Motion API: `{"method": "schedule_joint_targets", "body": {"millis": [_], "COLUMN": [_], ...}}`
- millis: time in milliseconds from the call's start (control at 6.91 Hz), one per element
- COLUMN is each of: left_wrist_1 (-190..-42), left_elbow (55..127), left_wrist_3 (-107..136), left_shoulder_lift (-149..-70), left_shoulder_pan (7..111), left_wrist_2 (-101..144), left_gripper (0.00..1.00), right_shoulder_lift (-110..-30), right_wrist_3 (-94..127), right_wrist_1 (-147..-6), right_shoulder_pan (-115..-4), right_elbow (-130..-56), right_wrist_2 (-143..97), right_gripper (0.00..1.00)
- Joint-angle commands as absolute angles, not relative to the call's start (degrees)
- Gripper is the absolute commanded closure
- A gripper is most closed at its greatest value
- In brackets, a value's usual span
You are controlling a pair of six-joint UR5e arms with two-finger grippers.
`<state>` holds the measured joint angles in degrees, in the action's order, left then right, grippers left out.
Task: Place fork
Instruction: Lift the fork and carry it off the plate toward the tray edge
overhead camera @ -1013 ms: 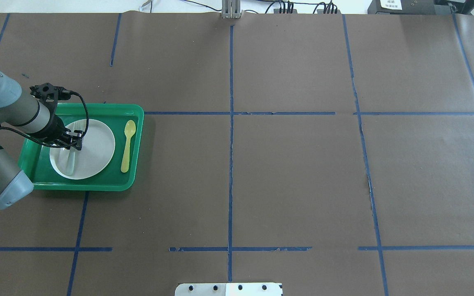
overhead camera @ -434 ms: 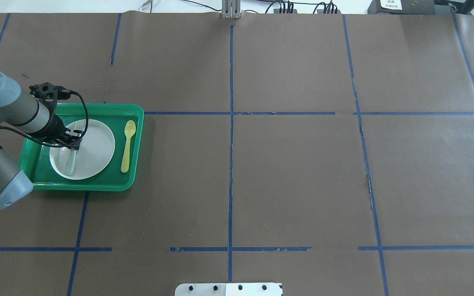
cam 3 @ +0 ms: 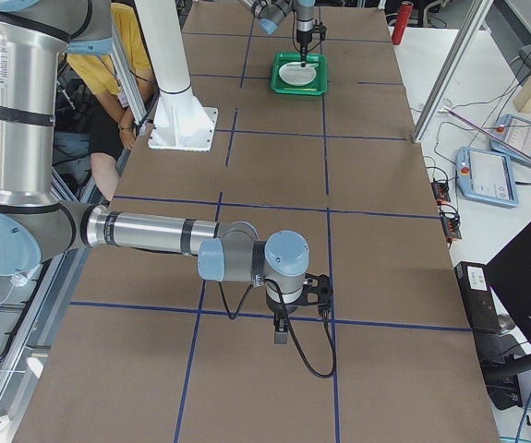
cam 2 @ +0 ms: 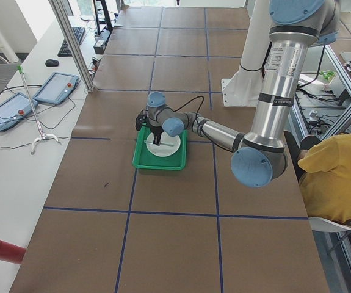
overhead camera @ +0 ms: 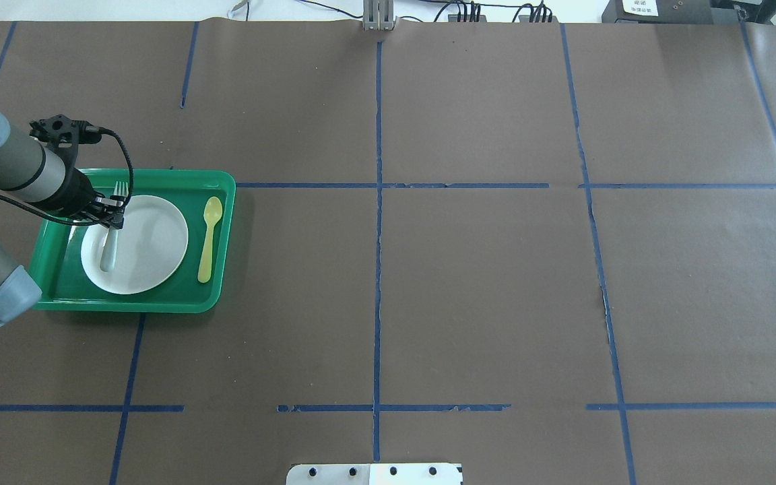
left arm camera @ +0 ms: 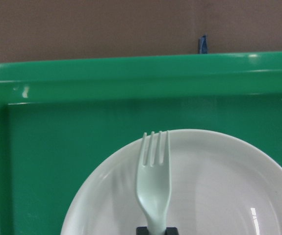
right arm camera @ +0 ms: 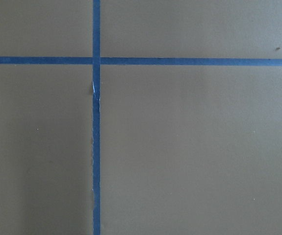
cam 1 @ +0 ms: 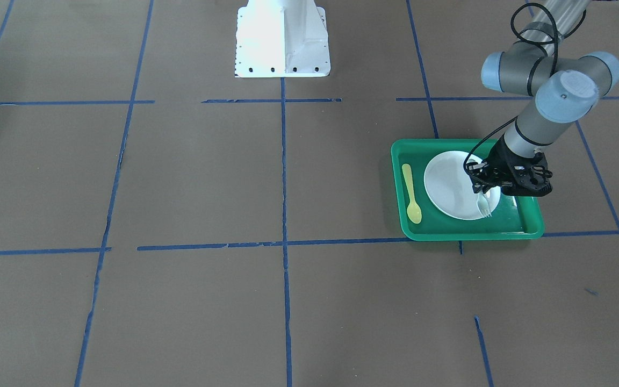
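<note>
Front-facing view: the green tray (cam 1: 470, 236) stands on the brown worktop (cam 1: 207, 177). Inside the tray is a white plate (cam 1: 449, 183). A yellow spoon (cam 1: 410, 193) lies on the tray floor at the side toward the robot's right. The left hand (cam 1: 481, 190) hangs over the tray's other side and is clenched on the fork (cam 1: 484, 206). The tines point to the tray rim far from the robot's base.

Overhead view: the left hand (overhead camera: 113, 214) grasps the fork (overhead camera: 109, 246) near its neck. The tines reach toward the tray's (overhead camera: 159, 176) far rim, and the handle runs back across the plate (overhead camera: 152, 242). I cannot tell if the fork touches the plate.

Left side view: the near arm reaches to the tray (cam 2: 160, 165). The fork is too small to see here.

Right side view: the right hand (cam 3: 280, 328) points down at the worktop, well apart from the tray (cam 3: 300, 88). I cannot tell if it is released or clenched.

Left wrist view: the pale fork (left arm camera: 153, 181) stands out over the plate (left arm camera: 219, 186), held from below, inside the tray's rim (left arm camera: 131, 78).

Right wrist view: only worktop (right arm camera: 190, 147) and crossing blue tape (right arm camera: 96, 147).
</note>
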<state>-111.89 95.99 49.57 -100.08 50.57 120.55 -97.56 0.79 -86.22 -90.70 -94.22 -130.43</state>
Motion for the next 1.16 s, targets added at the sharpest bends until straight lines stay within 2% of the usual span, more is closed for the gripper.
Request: {"method": "schedule_joint_targets", "body": {"millis": [0,434,1013], "left_wrist_1": [-112.5,-114.4,-114.5], "left_elbow": [96.9,95.2,93.5], "left_wrist_3": [44.0,41.4,42.5], "left_shoulder_lift": [-96.3,-93.7,-94.6], "left_shoulder_pan": [53.2,53.6,53.0], "left_wrist_2": [120.6,120.7,120.8], "left_gripper": [1.00,1.00,1.00], "right_shoulder_lift": [-97.6,-97.6,-97.6], "right_wrist_3": [0.8,0.8,0.8], "right_wrist_1": [-86.2,-86.2,-86.2], "right_shoulder_pan": [-90.7,-90.7,-90.7], "right_elbow": [-94.2,-94.2,-94.2], "right_wrist_2": [-130.4,-130.4,-130.4], "right_gripper": [0.00,0.00,0.00]}}
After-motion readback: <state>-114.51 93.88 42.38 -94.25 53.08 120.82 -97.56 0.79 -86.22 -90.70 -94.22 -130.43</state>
